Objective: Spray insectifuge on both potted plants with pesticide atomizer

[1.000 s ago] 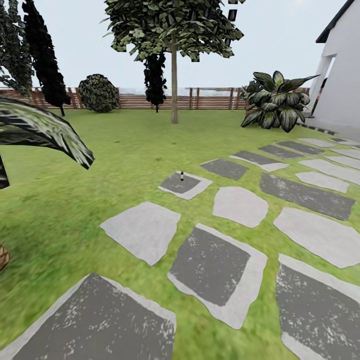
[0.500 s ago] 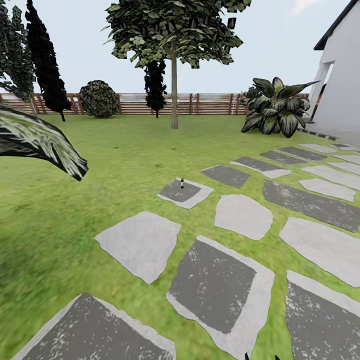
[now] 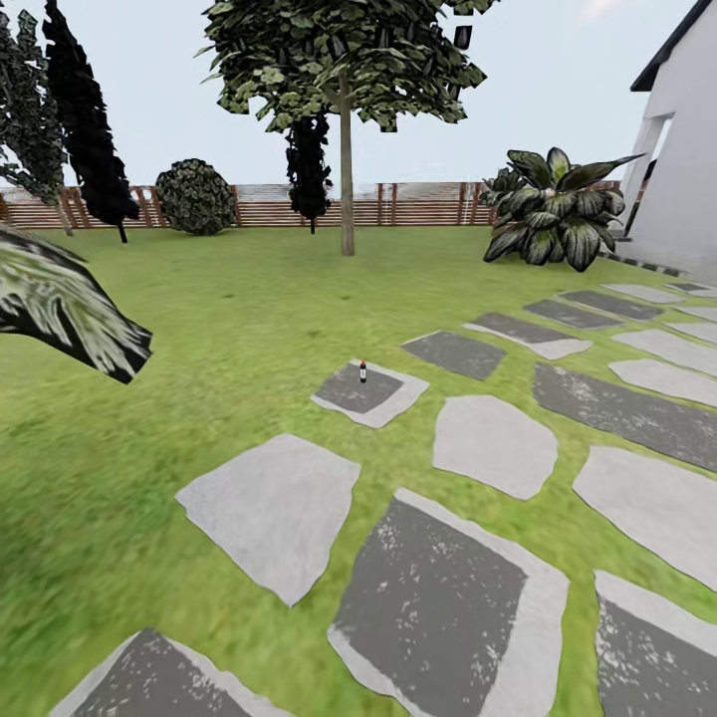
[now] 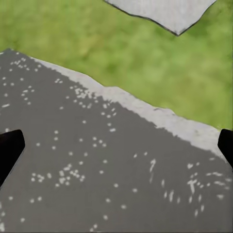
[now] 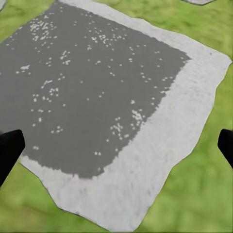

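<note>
Both hands, left [image 4: 116, 150] and right [image 5: 116, 150], fingers wide apart, empty.

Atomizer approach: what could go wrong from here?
1. The pesticide atomizer is tiny and stands upright on a stepping stone; a clumsy base stop or reach could tip it.
2. It is far ahead; both grippers, left and right, open, hang over nearer slabs, so the reach depends on driving closer.
3. A large leaf blocks the head view's left, hiding part of the lawn.
</note>
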`<state>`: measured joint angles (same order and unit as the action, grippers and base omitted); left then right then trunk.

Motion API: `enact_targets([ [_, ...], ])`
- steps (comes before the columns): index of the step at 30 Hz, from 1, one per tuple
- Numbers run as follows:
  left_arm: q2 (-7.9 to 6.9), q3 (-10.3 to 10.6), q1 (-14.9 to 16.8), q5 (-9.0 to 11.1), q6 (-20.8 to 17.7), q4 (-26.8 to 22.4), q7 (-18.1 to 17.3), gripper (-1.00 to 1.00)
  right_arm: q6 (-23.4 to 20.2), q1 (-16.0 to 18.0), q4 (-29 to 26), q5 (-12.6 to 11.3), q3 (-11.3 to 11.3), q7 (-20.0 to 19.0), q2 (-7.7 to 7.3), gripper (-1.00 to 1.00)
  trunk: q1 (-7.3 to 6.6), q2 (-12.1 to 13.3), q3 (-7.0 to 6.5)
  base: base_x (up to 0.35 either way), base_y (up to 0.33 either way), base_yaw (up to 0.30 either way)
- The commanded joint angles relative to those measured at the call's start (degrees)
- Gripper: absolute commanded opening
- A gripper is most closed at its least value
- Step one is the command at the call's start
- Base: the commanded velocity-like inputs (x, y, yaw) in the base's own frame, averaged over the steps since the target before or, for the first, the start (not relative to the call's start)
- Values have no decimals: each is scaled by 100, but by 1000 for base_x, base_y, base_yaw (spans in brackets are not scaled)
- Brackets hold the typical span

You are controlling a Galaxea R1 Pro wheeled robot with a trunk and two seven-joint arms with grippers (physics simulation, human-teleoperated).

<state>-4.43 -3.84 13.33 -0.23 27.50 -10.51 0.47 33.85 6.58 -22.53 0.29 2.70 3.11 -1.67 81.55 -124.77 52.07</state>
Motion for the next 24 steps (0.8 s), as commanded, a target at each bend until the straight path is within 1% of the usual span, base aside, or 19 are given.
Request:
enact_targets([
  [1, 0, -24, 3, -4, 18, 5, -3, 100, 16, 5, -1, 1, 6, 13, 0, 100, 2, -2, 5, 337, 0, 0],
  [24, -5, -29, 3, 5, 18, 5, -3, 100, 32, 1, -7, 15, 11, 14, -8, 100, 2, -2, 5, 337, 0, -1],
])
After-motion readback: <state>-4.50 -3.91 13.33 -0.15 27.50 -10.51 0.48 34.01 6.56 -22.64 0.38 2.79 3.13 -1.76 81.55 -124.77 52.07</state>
